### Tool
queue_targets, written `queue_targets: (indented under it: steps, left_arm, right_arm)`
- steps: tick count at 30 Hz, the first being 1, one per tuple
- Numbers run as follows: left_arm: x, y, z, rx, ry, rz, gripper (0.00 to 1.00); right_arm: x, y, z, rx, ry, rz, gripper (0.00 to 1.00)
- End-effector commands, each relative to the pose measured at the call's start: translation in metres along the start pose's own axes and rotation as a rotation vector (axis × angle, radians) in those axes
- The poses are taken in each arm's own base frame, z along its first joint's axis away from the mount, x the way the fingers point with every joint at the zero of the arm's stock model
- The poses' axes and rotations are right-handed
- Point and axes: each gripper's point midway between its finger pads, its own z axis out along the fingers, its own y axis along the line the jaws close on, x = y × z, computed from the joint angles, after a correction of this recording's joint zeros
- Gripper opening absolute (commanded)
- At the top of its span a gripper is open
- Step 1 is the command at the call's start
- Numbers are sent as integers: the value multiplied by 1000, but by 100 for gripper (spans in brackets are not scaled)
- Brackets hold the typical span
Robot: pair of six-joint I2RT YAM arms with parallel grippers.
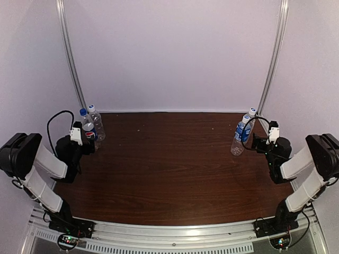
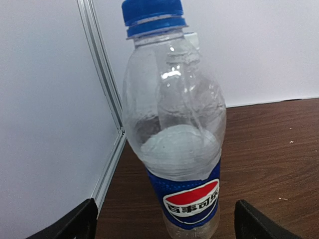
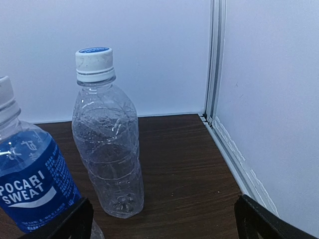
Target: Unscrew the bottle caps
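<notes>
A Pepsi-label bottle with a solid dark blue cap stands upright at the table's far left. A second clear bottle with a white cap stands right behind it. My left gripper is open, one finger on each side of the Pepsi bottle, not touching it. At the far right stand a label-free clear bottle with a white, blue-topped cap and a Pocari Sweat bottle with its white cap. My right gripper is open and empty, just short of them.
White enclosure walls with metal rails stand close behind both bottle pairs. A corner rail runs just right of the clear bottle. The brown wooden table stretches between the two arms.
</notes>
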Motion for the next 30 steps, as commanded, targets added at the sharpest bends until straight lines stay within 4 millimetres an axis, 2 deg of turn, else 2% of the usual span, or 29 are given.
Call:
queue_targets:
  steps: [1, 4, 9, 15, 18, 24, 30]
  left_arm:
    - [-7, 1, -1, 2, -31, -12, 97]
    - [-8, 1, -1, 2, -31, -12, 98]
    - [-8, 1, -2, 1, -36, -13, 97]
    - [-26, -2, 0, 39, -22, 4, 97]
    - [-38, -13, -1, 115, -9, 50, 97]
    - [-51, -26, -6, 205, -11, 124, 97]
    - [-68, -18, 4, 211, 81, 85, 97]
  right_arm:
    - [-27, -23, -21, 112, -86, 60, 100]
    - [-49, -28, -32, 138, -117, 83, 100]
    - [-74, -28, -40, 143, -32, 167, 100]
    - [-130, -20, -61, 87, -70, 256, 100]
    - [-156, -11, -69, 24, -115, 291, 100]
    - [-182, 20, -60, -147, -107, 331, 100]
    - [-200, 48, -45, -290, -54, 359, 100]
